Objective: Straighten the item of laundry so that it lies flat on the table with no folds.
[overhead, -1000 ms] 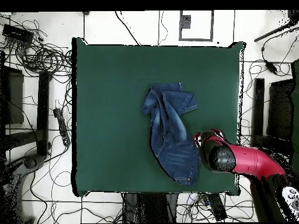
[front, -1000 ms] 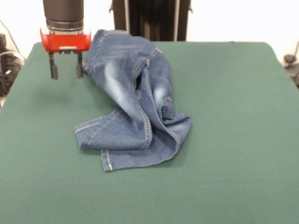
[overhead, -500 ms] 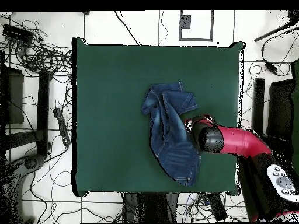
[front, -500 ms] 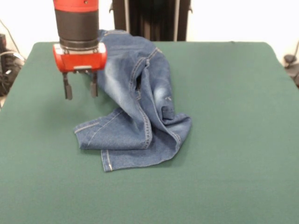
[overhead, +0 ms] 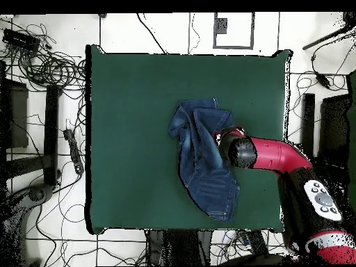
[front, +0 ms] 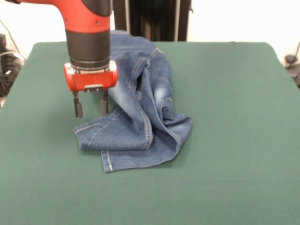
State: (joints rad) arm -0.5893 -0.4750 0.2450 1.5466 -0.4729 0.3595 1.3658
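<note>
green felt table point(front: 234, 93) fills the front view, white wall and dark pedestal behind it at 12 o'clock; overhead shows cables on a tiled floor all round.

jeans point(front: 140, 112) lie crumpled at the table's middle, toward 11 o'clock of centre in the front view. waist end runs up to the far edge, legs doubled over each other toward 6 o'clock, one hem cuff sticking out at 9 o'clock of the pile. lots of folds, not flat yet.

gripper point(front: 90, 104) hangs off the red arm point(overhead: 278, 154) just above the pile's 9 o'clock side, over the cuff and close to the fabric. fingers point(front: 78, 107) are parted by a clear gap and hold nothing.

step in hand, as i judge it: getting down on the leg edge for a pinch. doing it well probably means dropping straight onto the loose cuff so one finger lands on each side of a single layer, closing firmly, then lifting low and dragging out toward 9 o'clock so the leg unrolls. grabbing too deep would likely catch two layers and just shift the whole bundle. the thick hem should give a good hold.

count: one table, one jeans, one arm, one gripper, two fingers. no person seen.
</note>
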